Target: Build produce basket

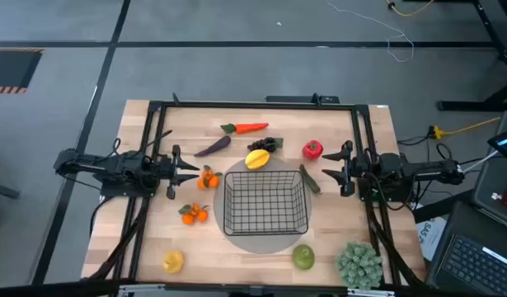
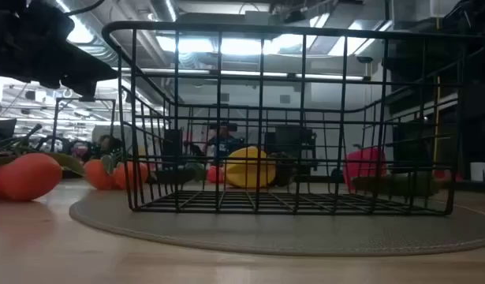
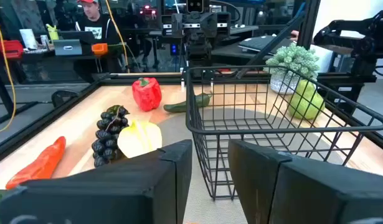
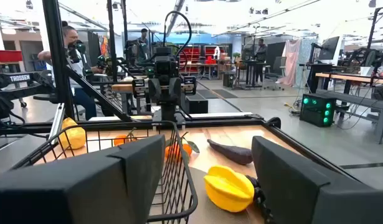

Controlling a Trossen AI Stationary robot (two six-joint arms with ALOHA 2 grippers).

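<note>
High view: the basket (image 1: 265,203) stands empty on a round mat (image 1: 237,241), and the produce lies all around it on the worktop (image 1: 154,239). The left gripper (image 1: 193,172) and right gripper (image 1: 329,169) wait beside the basket, fingers apart, holding nothing.

Low view: the basket's walls are high, so a low carry may knock it.

Wrist views: the grapes (image 3: 108,135) touch a yellow fruit (image 3: 139,138); a grasp there may push both.

Even overhead room light on my table, bright ceiling strips glaring behind the basket (image 2: 289,126) in my low view, my own fingers blurred close up, soft shadows beneath the basket.
</note>
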